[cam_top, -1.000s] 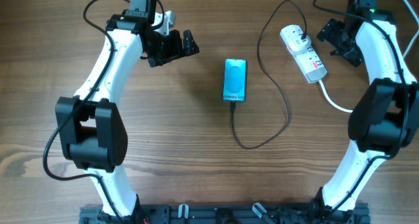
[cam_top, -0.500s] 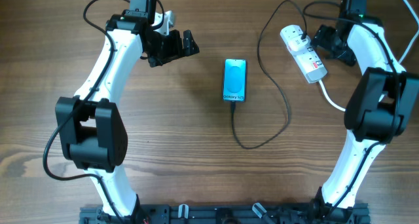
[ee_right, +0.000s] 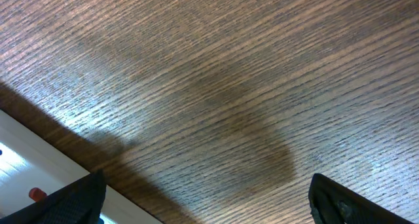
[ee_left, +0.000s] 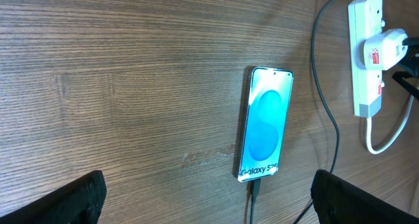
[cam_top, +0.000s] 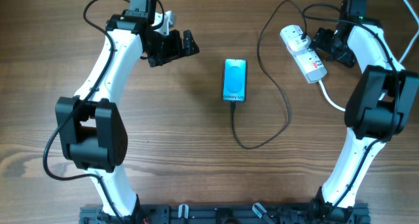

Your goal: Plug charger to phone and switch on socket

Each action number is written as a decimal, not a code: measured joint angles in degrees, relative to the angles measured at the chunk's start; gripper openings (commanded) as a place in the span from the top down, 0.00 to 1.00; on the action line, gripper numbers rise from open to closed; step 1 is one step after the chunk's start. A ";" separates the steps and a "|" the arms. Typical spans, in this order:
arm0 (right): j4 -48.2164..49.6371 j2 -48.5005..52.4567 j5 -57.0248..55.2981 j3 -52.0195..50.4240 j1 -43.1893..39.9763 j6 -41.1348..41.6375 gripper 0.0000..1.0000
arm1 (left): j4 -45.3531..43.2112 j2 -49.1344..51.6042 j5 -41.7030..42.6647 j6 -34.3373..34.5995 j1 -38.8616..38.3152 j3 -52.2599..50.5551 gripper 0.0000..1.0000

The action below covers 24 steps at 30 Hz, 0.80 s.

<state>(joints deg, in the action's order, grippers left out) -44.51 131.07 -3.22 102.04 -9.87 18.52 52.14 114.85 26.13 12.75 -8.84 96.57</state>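
Jaws wide, empty, right gripper (cam_top: 321, 42) beside socket (cam_top: 309, 61)

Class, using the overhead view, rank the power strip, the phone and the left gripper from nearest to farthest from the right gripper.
1. Power strip, just beside the right gripper.
2. Phone, table centre.
3. Left gripper, far left.

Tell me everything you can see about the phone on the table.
The phone is a dark-framed rectangle lying flat, screen up, on the wooden table between the arms. Its screen glows cyan, with dark Galaxy text at the near end. The charger's black cable meets that end, seemingly plugged in. Nothing else touches it.
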 measured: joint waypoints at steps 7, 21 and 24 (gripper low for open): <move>-0.20 0.00 1.55 0.00 -0.44 -0.85 0.00 | -0.02 0.00 0.00 0.00 0.00 0.00 0.00; -1.46 0.00 3.08 0.20 -0.48 -0.94 0.00 | 0.00 0.00 0.00 0.00 0.00 0.00 0.00; -2.54 0.00 4.09 0.70 -0.48 -1.20 0.00 | -0.02 0.00 0.00 0.00 0.00 0.00 0.00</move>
<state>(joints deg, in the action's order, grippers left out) -47.05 131.07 0.86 102.74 -10.35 17.32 52.12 114.85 26.13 12.75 -8.84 96.57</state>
